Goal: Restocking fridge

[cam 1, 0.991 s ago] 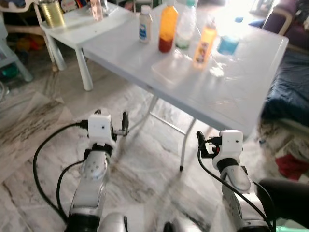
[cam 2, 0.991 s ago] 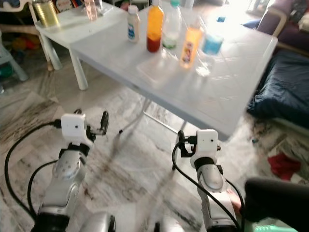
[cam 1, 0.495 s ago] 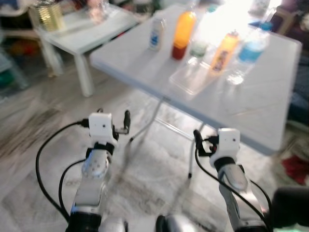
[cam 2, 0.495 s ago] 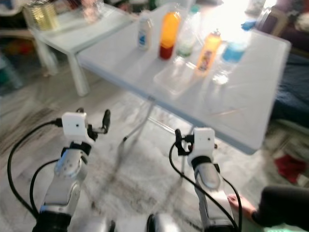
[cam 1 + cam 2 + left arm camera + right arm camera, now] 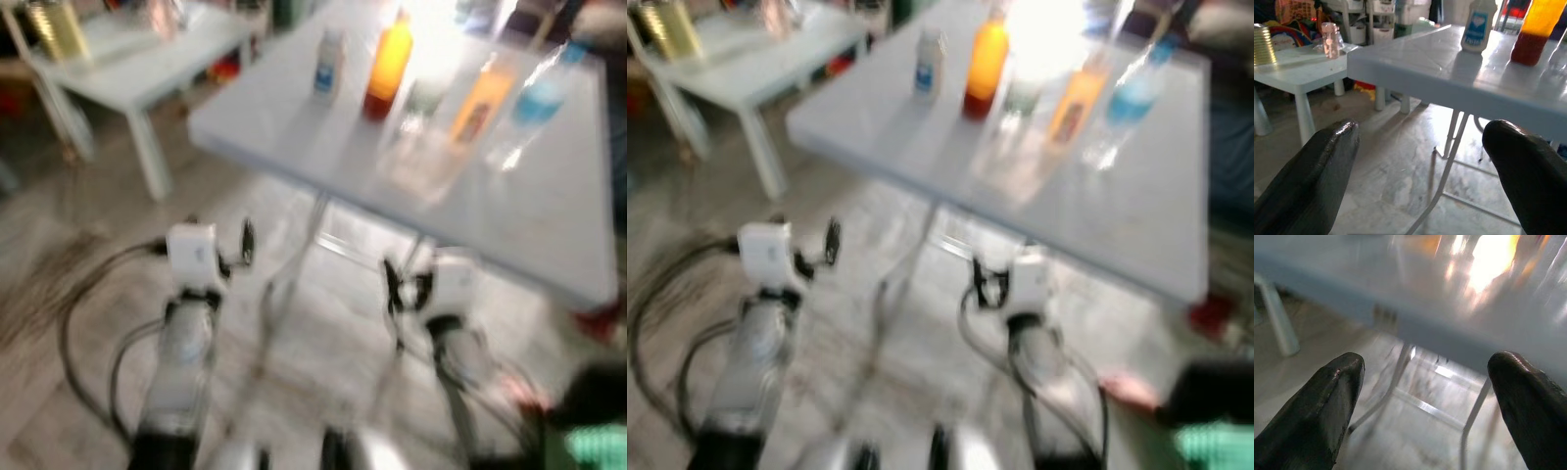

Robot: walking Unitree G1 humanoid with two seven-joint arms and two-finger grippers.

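A white folding table (image 5: 294, 127) stands ahead of me with several drinks on it. A small white bottle with a blue label (image 5: 328, 63) and a tall orange juice bottle (image 5: 388, 65) stand at its far side; the left wrist view also catches the white bottle (image 5: 1478, 25) and the juice bottle (image 5: 1538, 30). A clear bottle (image 5: 423, 93), an orange-labelled bottle (image 5: 480, 98) and a blue water bottle (image 5: 537, 98) follow to the right. My left gripper (image 5: 247, 242) and right gripper (image 5: 392, 287) hang open and empty in front of the table's near edge.
A low white side table (image 5: 127, 69) stands at the far left with a gold tin (image 5: 59, 27) and a pink bottle (image 5: 1328, 39) on it. The folding table's metal legs (image 5: 313, 230) rise between my grippers. Marble floor lies all round.
The whole picture has shifted and blurred as the camera moved; the table now sits closer and further to the right. Both grippers have stayed open and empty.
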